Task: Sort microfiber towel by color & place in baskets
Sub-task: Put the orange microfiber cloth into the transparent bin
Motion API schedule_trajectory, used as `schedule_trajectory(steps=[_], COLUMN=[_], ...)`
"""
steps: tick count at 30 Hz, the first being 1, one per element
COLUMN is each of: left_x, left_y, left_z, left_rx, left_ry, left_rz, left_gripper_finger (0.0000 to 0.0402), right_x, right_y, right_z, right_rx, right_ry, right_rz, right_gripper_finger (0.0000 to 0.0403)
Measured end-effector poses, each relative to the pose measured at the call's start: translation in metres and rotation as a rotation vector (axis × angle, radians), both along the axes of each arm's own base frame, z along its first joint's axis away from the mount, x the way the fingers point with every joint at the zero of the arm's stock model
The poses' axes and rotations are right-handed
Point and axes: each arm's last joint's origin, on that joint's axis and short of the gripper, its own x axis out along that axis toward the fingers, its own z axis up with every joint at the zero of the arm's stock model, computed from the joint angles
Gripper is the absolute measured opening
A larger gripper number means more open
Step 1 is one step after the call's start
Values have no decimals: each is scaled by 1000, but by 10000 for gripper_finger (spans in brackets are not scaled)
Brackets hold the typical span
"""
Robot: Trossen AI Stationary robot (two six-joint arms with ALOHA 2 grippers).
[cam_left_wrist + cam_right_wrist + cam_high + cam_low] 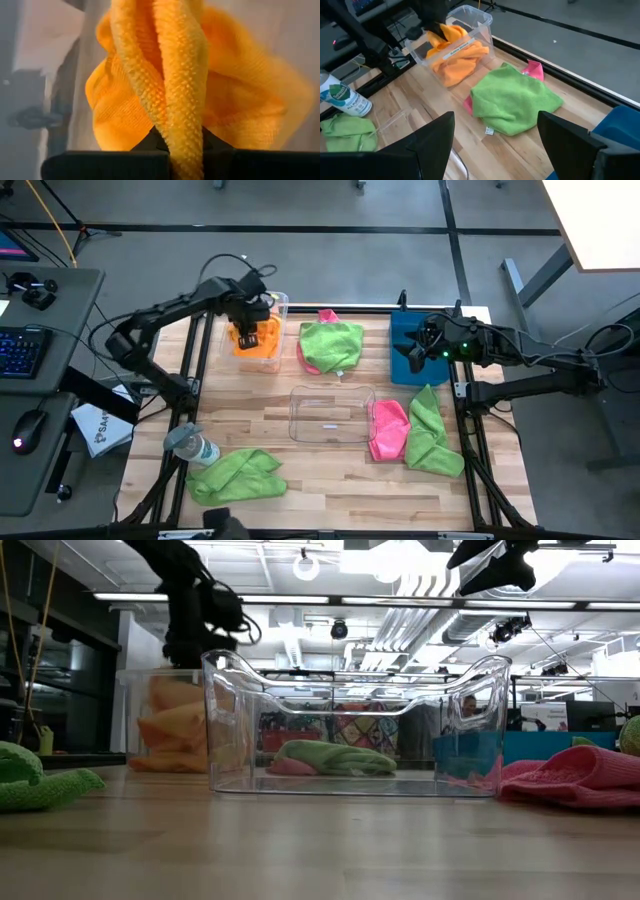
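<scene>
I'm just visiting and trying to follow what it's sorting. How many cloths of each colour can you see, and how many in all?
Orange: 1 bundle in the far clear basket, pinched by the left gripper; layers cannot be told apart.
Green: 3, one at the far middle, one at the near left, one at the near right.
Pink: 2, one beside the near clear basket, one under the far green cloth.
Total: 6.

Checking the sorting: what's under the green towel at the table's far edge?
A pink towel peeks from beneath the green towel. How much pink lies under it is hidden.
</scene>
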Motion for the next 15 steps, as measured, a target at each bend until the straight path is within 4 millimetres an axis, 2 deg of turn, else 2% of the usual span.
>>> schedule_trajectory(steps=[8,15], left_x=[18,27], left_y=[12,21], left_z=[-50,-97], left_rx=[-100,-213], left_ry=[171,279], left_rz=[-199,-225], left_gripper_finger=[0,9], right_x=[0,1], right_y=[1,2], right_z=[0,0], right_rx=[27,100], right_ry=[-8,-32], right_rz=[20,27], right_gripper_finger=[279,279])
